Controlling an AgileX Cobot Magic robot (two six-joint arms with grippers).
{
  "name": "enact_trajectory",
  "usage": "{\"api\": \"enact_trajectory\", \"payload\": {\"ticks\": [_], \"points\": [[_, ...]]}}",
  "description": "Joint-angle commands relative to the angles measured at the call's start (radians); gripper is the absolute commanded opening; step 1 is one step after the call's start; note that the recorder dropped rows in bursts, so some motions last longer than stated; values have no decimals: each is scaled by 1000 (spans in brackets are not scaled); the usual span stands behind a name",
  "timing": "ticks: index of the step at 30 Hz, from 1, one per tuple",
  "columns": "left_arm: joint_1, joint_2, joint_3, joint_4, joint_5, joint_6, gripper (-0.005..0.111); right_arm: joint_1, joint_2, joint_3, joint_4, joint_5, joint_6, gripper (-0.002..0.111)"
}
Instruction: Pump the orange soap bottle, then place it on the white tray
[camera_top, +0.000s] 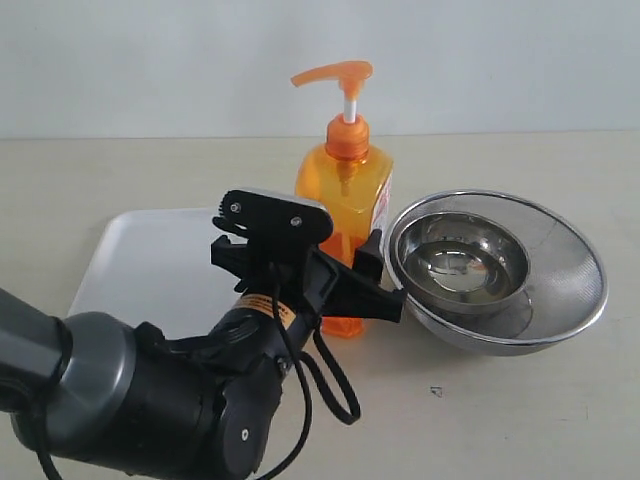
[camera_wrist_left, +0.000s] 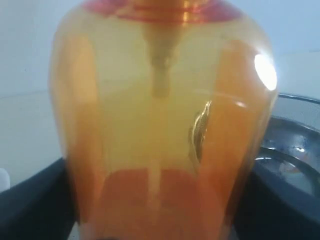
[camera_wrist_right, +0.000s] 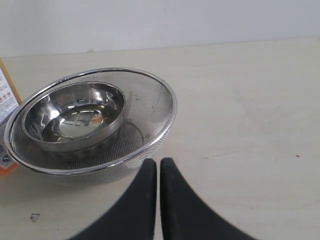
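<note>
Currently the left gripper (camera_top: 372, 282) is clasping the orange soap bottle (camera_top: 345, 200) low on its translucent, liquid-filled body; the bottle is standing upright between the white tray (camera_top: 130, 260) and the steel bowls (camera_top: 560, 300). The right gripper (camera_wrist_right: 158, 200) is sitting closed, empty.

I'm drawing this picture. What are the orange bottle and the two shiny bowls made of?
The orange soap bottle looks like glossy see-through plastic: liquid shows inside. The inner bowl looks like polished steel, mirror-bright. The outer bowl seems fine metal mesh with a steel rim.
</note>
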Motion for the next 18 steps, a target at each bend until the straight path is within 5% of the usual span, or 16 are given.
{"api": "enact_trajectory", "payload": {"ticks": [1, 18], "points": [[-48, -9, 0, -108, -18, 77, 5, -2, -4, 0, -3, -11, 0, 0], [-107, -9, 0, -274, -120, -8, 5, -2, -4, 0, -3, -11, 0, 0]]}}
